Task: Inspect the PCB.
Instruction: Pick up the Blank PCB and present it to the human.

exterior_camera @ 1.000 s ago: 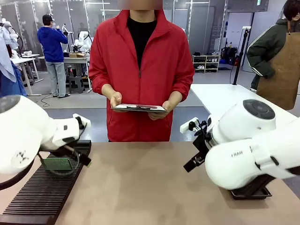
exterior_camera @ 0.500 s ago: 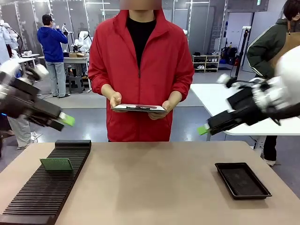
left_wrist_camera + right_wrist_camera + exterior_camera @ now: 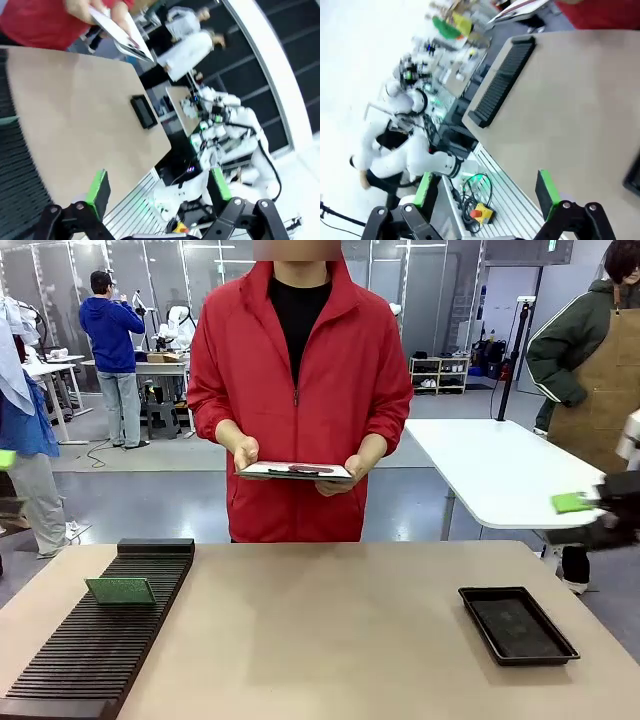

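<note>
**PCB** [image 3: 120, 590]: thin, flat green rectangle with a speckled face. It is propped at a tilt on the rack, well apart from both grippers' fingers and lower than either.

**Rack** [image 3: 95, 640]: long, black and finely ribbed. In the right wrist view it lies far beyond the fingertips, with bare tabletop between.

**Left gripper** [image 3: 159, 186]: black fingers [image 3: 97, 186] with green pads, spread wide and released. In the front view one of its pads shows at the picture's left edge, above the rack.

**Right gripper** [image 3: 484, 192]: same build, fingers [image 3: 546, 192] spread wide and released, grasping no item. Past them runs the table's edge.

**Table** [image 3: 320, 640]: smooth, matt tan top.

**Tray** [image 3: 538, 658]: black, shallow, rectangular, with a raised rim. In the left wrist view it lies well beyond the fingertips, across open tabletop.

**Clipboard** [image 3: 296, 471]: white flat board held level in both hands of a person in a red jacket [image 3: 300, 390] at the table's far side, distant from all fingers.
</note>
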{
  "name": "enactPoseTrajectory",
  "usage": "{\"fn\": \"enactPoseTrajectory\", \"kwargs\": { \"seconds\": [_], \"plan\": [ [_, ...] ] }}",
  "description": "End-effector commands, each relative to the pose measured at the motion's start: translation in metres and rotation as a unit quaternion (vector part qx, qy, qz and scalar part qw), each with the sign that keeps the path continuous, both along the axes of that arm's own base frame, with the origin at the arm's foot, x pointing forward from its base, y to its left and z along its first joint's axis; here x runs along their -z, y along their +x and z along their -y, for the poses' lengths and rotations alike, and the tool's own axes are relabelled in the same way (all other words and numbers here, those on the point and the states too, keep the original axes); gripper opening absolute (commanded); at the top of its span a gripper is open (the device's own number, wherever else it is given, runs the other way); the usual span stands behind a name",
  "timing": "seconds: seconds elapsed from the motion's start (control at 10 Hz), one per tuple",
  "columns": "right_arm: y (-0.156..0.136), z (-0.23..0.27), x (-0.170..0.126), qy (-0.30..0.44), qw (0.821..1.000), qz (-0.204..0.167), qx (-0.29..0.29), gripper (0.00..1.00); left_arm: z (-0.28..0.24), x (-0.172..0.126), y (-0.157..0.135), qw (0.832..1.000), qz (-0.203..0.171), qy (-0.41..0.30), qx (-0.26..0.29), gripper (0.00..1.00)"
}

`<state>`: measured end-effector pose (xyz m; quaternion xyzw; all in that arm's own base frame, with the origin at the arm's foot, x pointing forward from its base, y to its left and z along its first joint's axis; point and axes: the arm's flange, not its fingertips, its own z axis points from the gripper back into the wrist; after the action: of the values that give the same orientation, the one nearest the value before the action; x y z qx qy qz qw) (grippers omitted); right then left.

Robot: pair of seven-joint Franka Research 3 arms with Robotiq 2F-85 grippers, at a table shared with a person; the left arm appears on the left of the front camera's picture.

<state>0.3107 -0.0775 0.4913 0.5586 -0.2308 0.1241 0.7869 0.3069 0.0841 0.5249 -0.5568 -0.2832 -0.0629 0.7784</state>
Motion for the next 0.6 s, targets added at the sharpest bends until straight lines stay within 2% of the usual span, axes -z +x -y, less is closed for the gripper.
{"fn": "enactPoseTrajectory", "kwargs": {
  "seconds": [0.0,0.1,0.2,0.4,0.5],
  "plan": [
    [-0.047,0.024,0.024,0.008,0.998,-0.030,0.063,1.00,-0.032,0.039,-0.044,0.997,-0.033,-0.028,-0.067,1.00],
    [-0.060,0.034,0.031,0.008,0.996,-0.044,0.079,1.00,-0.051,0.049,-0.063,0.993,-0.037,-0.041,-0.100,1.00],
    [-0.066,0.037,0.035,0.009,0.995,-0.048,0.089,1.00,-0.064,0.058,-0.076,0.989,-0.056,-0.040,-0.131,1.00],
    [-0.063,0.032,0.046,0.027,0.994,-0.050,0.095,1.00,-0.073,0.069,-0.091,0.983,-0.066,-0.036,-0.167,1.00],
    [-0.043,0.083,0.017,0.021,0.993,-0.054,0.098,1.00,-0.114,0.038,-0.054,0.986,-0.065,-0.044,-0.146,1.00]
  ]
}}
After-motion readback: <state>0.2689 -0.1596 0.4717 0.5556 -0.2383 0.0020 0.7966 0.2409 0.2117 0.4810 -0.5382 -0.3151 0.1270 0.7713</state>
